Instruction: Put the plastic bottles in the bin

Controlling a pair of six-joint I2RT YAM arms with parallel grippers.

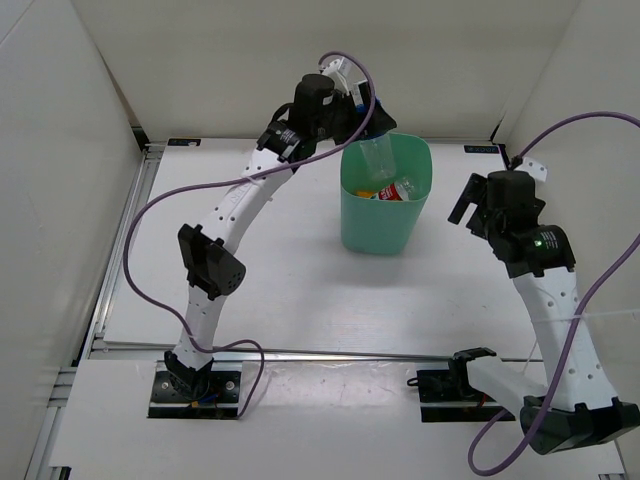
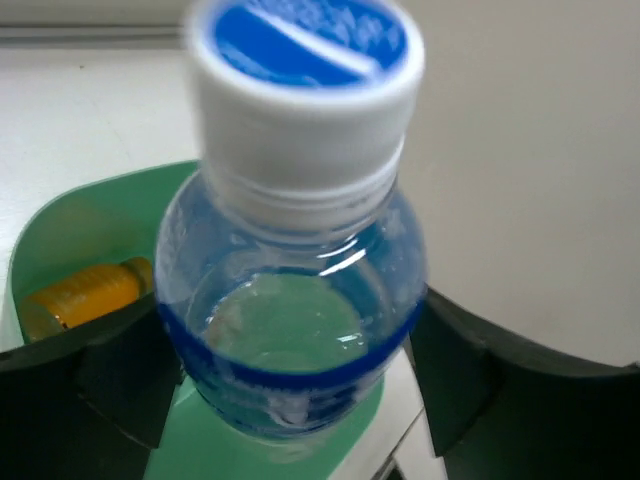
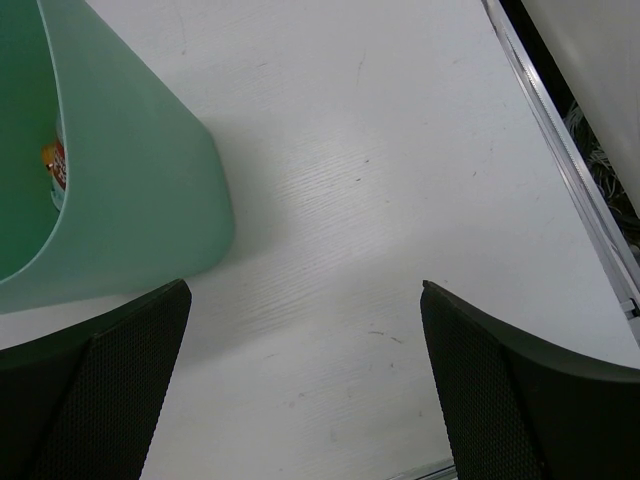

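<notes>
Your left claw (image 2: 290,385) releases one blue-label bottle (image 2: 295,300) above the one bin (image 1: 385,235) near the far edge; two inside: orange bottle (image 2: 85,295), red-label bottle (image 1: 398,190). Right claw (image 3: 305,390) is wide, empty.

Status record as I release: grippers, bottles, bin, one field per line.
left gripper: opening, releasing blue-label bottle above the bin near its far rim
bin: mint-green, upright on the table
inside bin: orange bottle, red-label bottle
right gripper: open, empty, above bare table to the right of the bin
</notes>
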